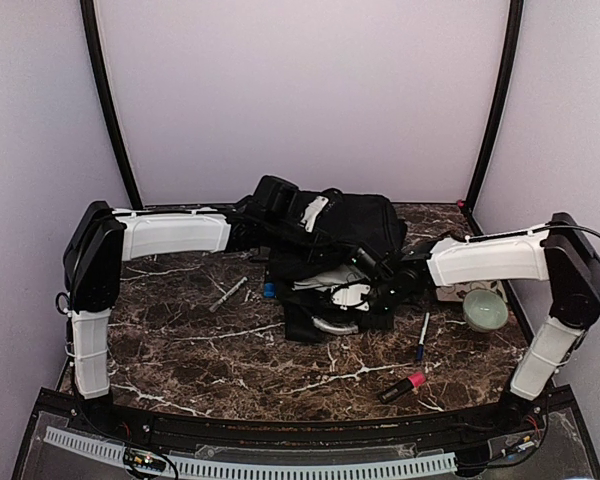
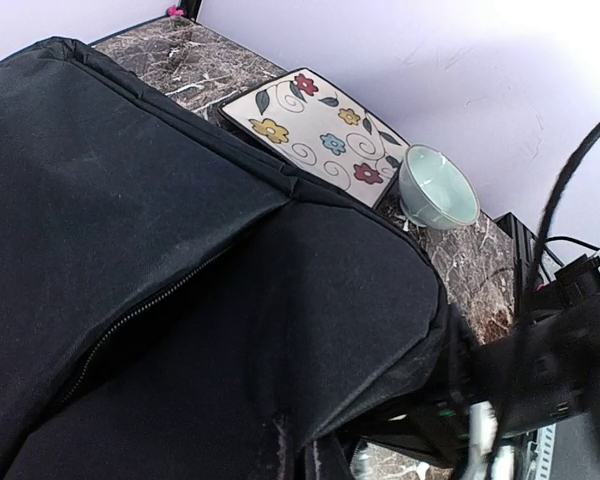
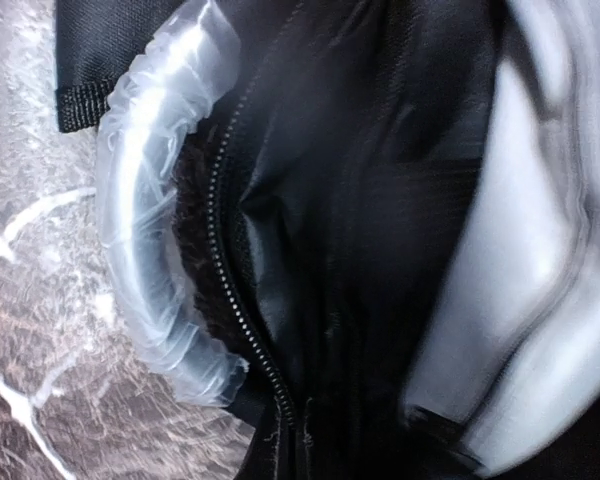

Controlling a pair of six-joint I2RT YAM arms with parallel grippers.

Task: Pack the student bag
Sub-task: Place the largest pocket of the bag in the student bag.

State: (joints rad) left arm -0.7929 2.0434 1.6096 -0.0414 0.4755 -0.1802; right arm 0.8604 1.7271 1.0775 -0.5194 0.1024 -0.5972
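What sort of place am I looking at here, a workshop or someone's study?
Probably a robot test booth: a left arm and right arm fixed to a marble-look table, plain pale walls closing it in, and a backpack as the prop.

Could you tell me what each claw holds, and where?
Left claw: student bag, apparently the upper rim of its front opening. Right claw: shut at the zip opening; hold unclear.
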